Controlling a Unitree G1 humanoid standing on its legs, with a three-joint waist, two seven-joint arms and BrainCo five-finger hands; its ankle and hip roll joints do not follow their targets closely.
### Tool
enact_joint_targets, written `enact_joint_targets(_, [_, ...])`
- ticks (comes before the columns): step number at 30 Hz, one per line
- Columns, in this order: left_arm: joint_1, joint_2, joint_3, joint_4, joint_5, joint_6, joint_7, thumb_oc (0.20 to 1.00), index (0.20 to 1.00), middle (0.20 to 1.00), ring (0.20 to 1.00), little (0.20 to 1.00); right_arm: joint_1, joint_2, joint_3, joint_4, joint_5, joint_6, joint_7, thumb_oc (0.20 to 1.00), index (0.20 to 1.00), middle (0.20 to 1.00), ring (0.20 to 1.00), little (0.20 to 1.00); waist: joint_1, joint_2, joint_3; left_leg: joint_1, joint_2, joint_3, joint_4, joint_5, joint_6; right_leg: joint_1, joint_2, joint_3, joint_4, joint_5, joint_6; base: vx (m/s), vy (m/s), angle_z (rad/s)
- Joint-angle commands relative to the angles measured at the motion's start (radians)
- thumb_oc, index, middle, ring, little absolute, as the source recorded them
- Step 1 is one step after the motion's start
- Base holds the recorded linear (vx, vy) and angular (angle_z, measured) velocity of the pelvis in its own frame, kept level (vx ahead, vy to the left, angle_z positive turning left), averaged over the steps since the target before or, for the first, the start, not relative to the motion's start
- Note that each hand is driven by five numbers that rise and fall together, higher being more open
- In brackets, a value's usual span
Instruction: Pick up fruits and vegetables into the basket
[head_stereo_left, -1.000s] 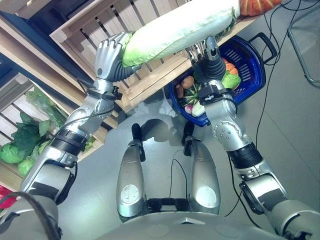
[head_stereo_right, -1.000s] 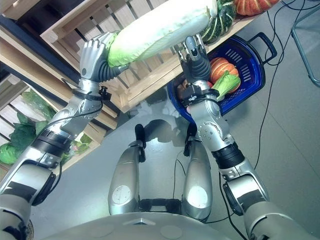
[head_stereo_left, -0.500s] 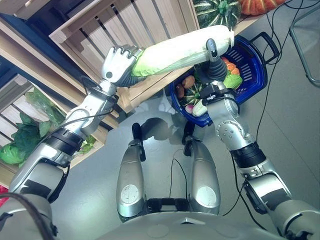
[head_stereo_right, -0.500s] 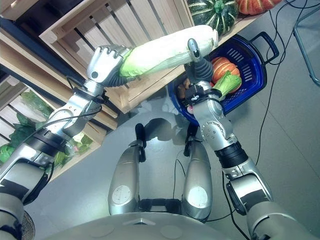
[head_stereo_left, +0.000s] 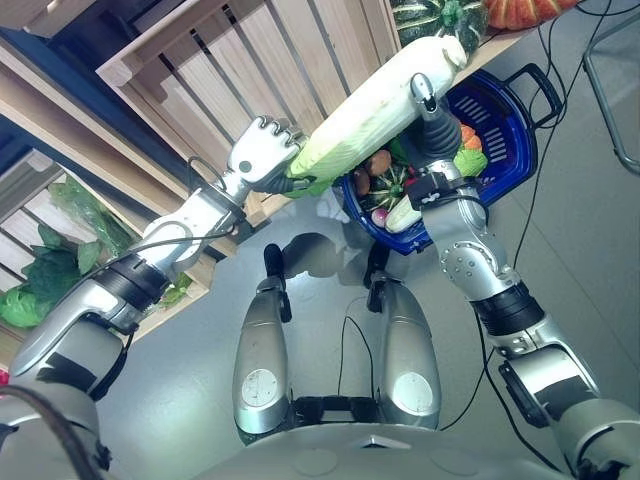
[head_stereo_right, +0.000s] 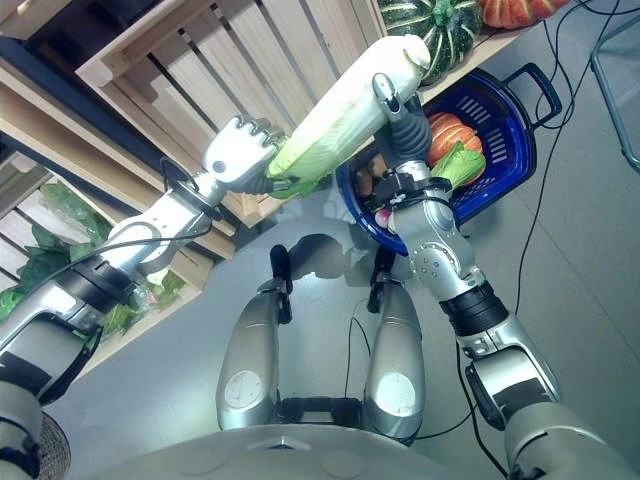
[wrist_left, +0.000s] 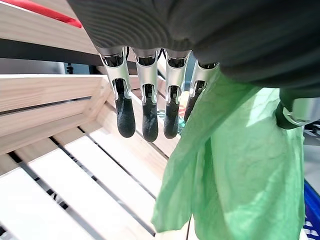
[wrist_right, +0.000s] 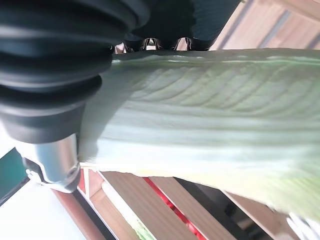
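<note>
A long napa cabbage (head_stereo_left: 380, 105) hangs slanted in the air between my two hands. My left hand (head_stereo_left: 262, 160) is at its leafy green end (wrist_left: 240, 165); the fingers (wrist_left: 145, 110) are half curled beside the leaf, so the hand is closed. My right hand (head_stereo_left: 430, 120) presses straight fingers against the pale ribbed side (wrist_right: 210, 120) near the white stem end, open. Just behind and below the right hand stands the blue basket (head_stereo_left: 520, 150). It holds an orange pumpkin (head_stereo_right: 445, 135), a green leafy vegetable (head_stereo_right: 458, 163), a potato (head_stereo_left: 377, 162) and a small dark squash (head_stereo_left: 388, 187).
Slatted wooden crates (head_stereo_left: 250, 60) form a shelf right behind the cabbage. A striped green squash (head_stereo_left: 435, 15) and an orange pumpkin (head_stereo_left: 525, 10) sit on the shelf above the basket. Leafy greens (head_stereo_left: 40, 285) fill a lower crate at far left. Grey floor lies to the right.
The cabbage has come down and tilted steeper. My left hand dropped and swung right toward the basket with the leafy end; the right hand stayed by the stem end over the basket.
</note>
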Motion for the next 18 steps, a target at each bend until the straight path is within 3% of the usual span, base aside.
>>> enact_joint_targets(1, [0.002,-0.016,-0.055,-0.154,0.061,-0.038,0.005,0.2,0.2,0.2,0.2,0.2,-0.108,0.038,-0.01,-0.104,-0.091,-0.07,-0.004,0.2,0.2,0.2,0.2,0.2,-0.011,-0.018,-0.074,0.008,-0.038,0.072,0.031,-0.058,0.05,0.074,-0.038,0.004,-0.079,0.028,0.088,0.0,0.0,0.0])
enact_joint_targets(9, [0.069,0.0,-0.014,-0.148,0.049,0.016,0.034,0.2,0.2,0.2,0.2,0.2,-0.084,-0.032,-0.081,-0.096,-0.25,-0.033,-0.124,0.2,0.2,0.2,0.2,0.2,-0.016,-0.013,-0.065,0.01,-0.031,0.075,0.012,-0.049,0.045,0.071,-0.033,0.003,-0.086,0.029,0.088,-0.01,-0.004,0.0])
enact_joint_targets(10, [0.072,0.001,-0.012,-0.147,0.046,0.018,0.035,0.238,0.238,0.238,0.238,0.238,-0.081,-0.035,-0.084,-0.096,-0.256,-0.034,-0.127,0.2,0.2,0.2,0.2,0.2,-0.017,-0.013,-0.065,0.01,-0.03,0.076,0.011,-0.049,0.045,0.07,-0.033,0.002,-0.086,0.029,0.088,0.0,0.0,0.0])
enact_joint_targets(11, [0.084,0.002,-0.003,-0.147,0.036,0.027,0.041,0.501,0.501,0.501,0.501,0.501,-0.073,-0.043,-0.097,-0.093,-0.267,-0.037,-0.134,0.2,0.2,0.2,0.2,0.2,-0.017,-0.013,-0.064,0.009,-0.029,0.076,0.011,-0.049,0.045,0.07,-0.033,0.001,-0.086,0.029,0.087,0.0,0.0,0.0])
enact_joint_targets(12, [0.111,0.003,0.014,-0.144,-0.006,0.032,0.032,1.0,1.0,1.0,1.0,1.0,-0.056,-0.055,-0.125,-0.091,-0.295,-0.044,-0.145,0.2,0.2,0.2,0.2,0.2,-0.019,-0.01,-0.061,0.007,-0.027,0.077,0.009,-0.048,0.043,0.068,-0.032,0.0,-0.085,0.028,0.087,0.0,0.0,0.0])
enact_joint_targets(15, [0.165,-0.002,0.042,-0.135,-0.144,0.037,-0.004,1.0,1.0,1.0,1.0,1.0,-0.03,-0.075,-0.173,-0.092,-0.334,-0.058,-0.166,0.2,0.2,0.2,0.2,0.2,-0.022,-0.004,-0.059,0.006,-0.024,0.078,0.006,-0.047,0.042,0.065,-0.03,-0.003,-0.084,0.026,0.087,0.0,0.0,0.0])
enact_joint_targets(18, [0.252,-0.025,0.082,-0.111,-0.383,0.044,-0.037,1.0,1.0,1.0,1.0,1.0,0.005,-0.096,-0.242,-0.088,-0.378,-0.083,-0.183,0.2,0.2,0.2,0.2,0.2,-0.025,0.005,-0.054,0.002,-0.02,0.079,0.008,-0.049,0.04,0.06,-0.028,-0.006,-0.075,0.019,0.087,0.0,0.0,0.0])
